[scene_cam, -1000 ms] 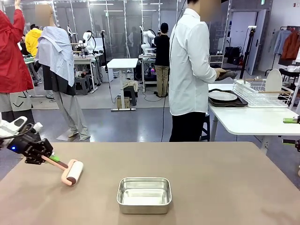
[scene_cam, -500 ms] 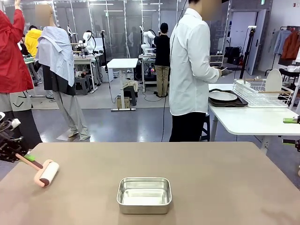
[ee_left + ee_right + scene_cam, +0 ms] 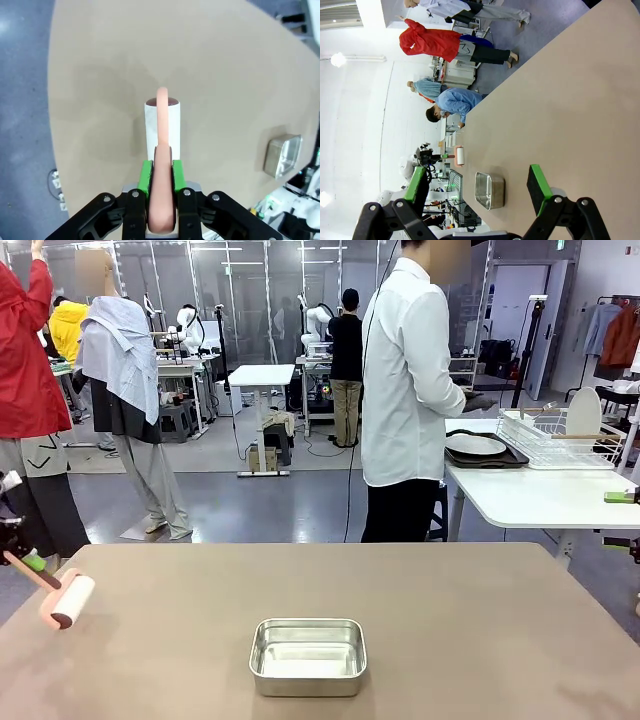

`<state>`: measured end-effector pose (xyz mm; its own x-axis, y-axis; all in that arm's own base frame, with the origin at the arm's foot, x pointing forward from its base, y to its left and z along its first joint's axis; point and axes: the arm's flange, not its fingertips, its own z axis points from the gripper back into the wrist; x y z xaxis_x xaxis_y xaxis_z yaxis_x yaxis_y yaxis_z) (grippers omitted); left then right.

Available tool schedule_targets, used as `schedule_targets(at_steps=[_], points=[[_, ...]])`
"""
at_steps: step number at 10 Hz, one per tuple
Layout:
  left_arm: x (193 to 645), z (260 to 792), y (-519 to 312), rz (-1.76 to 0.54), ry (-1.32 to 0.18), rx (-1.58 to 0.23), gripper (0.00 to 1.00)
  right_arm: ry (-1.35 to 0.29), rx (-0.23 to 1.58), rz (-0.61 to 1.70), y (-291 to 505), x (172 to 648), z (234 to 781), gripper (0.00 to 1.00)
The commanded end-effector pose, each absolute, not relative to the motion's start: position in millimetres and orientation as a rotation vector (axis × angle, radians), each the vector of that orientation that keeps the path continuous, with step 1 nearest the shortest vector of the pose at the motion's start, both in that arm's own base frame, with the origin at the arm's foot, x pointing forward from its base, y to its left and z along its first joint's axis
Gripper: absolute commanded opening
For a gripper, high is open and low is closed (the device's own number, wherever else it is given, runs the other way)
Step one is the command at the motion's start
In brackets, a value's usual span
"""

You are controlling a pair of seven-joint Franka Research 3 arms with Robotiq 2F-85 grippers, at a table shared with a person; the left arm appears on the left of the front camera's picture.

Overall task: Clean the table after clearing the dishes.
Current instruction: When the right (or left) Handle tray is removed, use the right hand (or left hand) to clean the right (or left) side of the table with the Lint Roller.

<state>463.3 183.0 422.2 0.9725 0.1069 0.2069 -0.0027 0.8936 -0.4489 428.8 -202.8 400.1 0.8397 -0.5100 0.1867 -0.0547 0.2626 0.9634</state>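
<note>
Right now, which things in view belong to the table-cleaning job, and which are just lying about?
Job: table; lint roller, clamped in left gripper; plate on dark tray, already on the white side table.
Lying about: steel tray, mid-table; wire rack on the side table.

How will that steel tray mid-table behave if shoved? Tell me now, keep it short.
Probably light: the steel tray looks thin-walled and empty. Likely to slide rather than tip, since it sits low and flat on the smooth table. Its shiny walls may be slippery to pinch.
</note>
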Motion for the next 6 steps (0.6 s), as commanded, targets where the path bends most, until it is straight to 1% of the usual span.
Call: schedule_targets(at_steps=[1,2,6], points=[[434.4,452.4,159.8,0.006,-0.259,-0.474,0.21,-0.516,1.278,-0.318,-201.8,426.7,403.3,1.0],[463.3,422.2,183.0,0.057,-0.23,-0.463,0.21,-0.516,1.278,-0.318,-201.8,426.7,403.3,1.0],[463.3,422.2,183.0,0.057,-0.23,-0.463,0.21,-0.516,1.278,-0.318,-201.8,426.7,403.3,1.0]])
